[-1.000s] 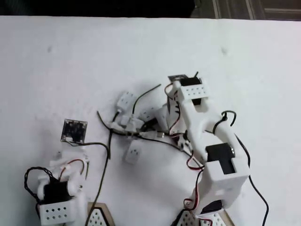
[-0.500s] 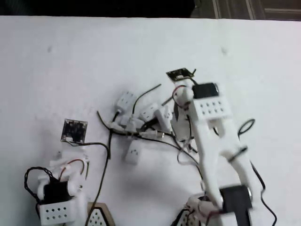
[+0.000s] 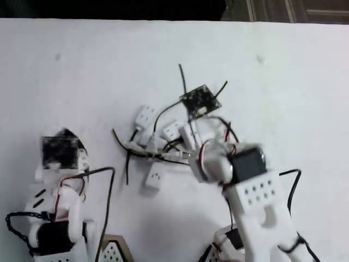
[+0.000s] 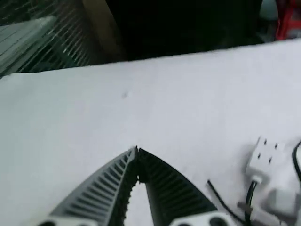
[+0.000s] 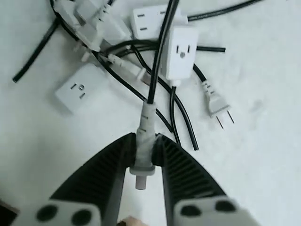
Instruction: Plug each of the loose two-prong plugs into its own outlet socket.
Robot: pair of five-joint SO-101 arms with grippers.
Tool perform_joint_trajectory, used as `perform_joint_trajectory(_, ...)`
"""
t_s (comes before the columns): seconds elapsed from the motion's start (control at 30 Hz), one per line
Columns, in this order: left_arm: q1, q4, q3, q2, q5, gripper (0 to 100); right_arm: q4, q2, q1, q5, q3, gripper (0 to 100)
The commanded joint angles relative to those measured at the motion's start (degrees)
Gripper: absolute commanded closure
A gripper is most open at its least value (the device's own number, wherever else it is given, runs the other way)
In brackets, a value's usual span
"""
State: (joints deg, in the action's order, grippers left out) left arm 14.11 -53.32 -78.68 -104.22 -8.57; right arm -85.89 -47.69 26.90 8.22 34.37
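Over to the left, well clear of the tangle of black cords (image 3: 163, 157) in the middle of the bench (image 3: 283, 60), the left hand (image 4: 137, 157) is clenched on nothing. Its ribbed fingers press tip to tip above bare white surface. The nearest thing to it is a four-slot socket block (image 4: 263, 153) at the tangle's far-left corner. It lies face up, with a cord running from its end back into the heap.

On the side of the tangle nearest the arms, a lone socket block (image 3: 154, 177) lies flat, just beside the outermost cord. Inside the tangle a three-hole socket block (image 5: 181, 52) sits face up, with a cord laid along one of its edges. Near that block, at the tangle's fringe, a loose two-prong plug (image 5: 215, 101) lies flat on the bench. Its prongs point away from the heap and are in no socket.

From the right of the tangle the right arm (image 3: 253, 191) leans in. The right hand (image 5: 145, 141) is grasping a white plug (image 5: 146, 120) by its body, one finger snug on each side. That plug's cord leads straight from the hand over the tangle, past the three-hole block. I cannot tell which way its prongs face, nor whether it is lifted off the bench.
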Motion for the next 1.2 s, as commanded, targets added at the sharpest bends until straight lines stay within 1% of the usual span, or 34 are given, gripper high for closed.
perform_joint_trajectory(0.0,-0.22,6.33,2.37,0.40,13.45,98,4.18,-6.11,6.29,-3.69,1.05,98.1)
perform_joint_trajectory(0.03,-0.22,8.00,2.64,0.40,16.18,98,5.32,-7.52,7.96,-4.57,1.49,98.1)
perform_joint_trajectory(0.13,-1.89,12.13,3.52,0.40,19.08,98,8.22,-10.51,11.47,-7.12,2.02,98.1)
perform_joint_trajectory(0.2,-4.26,12.22,4.40,0.57,20.66,98,9.63,-11.82,12.97,-8.53,2.02,98.1)
perform_joint_trajectory(0.3,-9.01,12.22,4.57,0.57,21.54,98,11.38,-13.41,14.90,-10.11,2.02,98.1)
perform_joint_trajectory(0.47,-18.07,11.34,4.66,0.40,21.01,98,14.02,-14.29,17.98,-9.93,2.64,98.1)
perform_joint_trajectory(0.6,-25.10,11.08,4.66,0.40,17.32,98,16.57,-15.60,21.23,-9.67,5.80,98.1)
perform_joint_trajectory(0.73,-30.55,9.76,4.75,0.31,14.68,98,18.95,-17.63,22.90,-9.58,8.53,98.1)
perform_joint_trajectory(0.97,-43.03,-0.62,10.11,0.31,8.09,98,20.44,-18.15,22.64,-9.49,12.04,98.1)
perform_joint_trajectory(1.07,-45.93,-2.81,11.08,0.31,6.59,98,20.35,-18.24,22.81,-9.49,11.96,98.1)
perform_joint_trajectory(1.17,-46.46,-3.16,11.08,0.31,4.84,98,20.26,-18.15,22.81,-9.49,11.96,98.1)
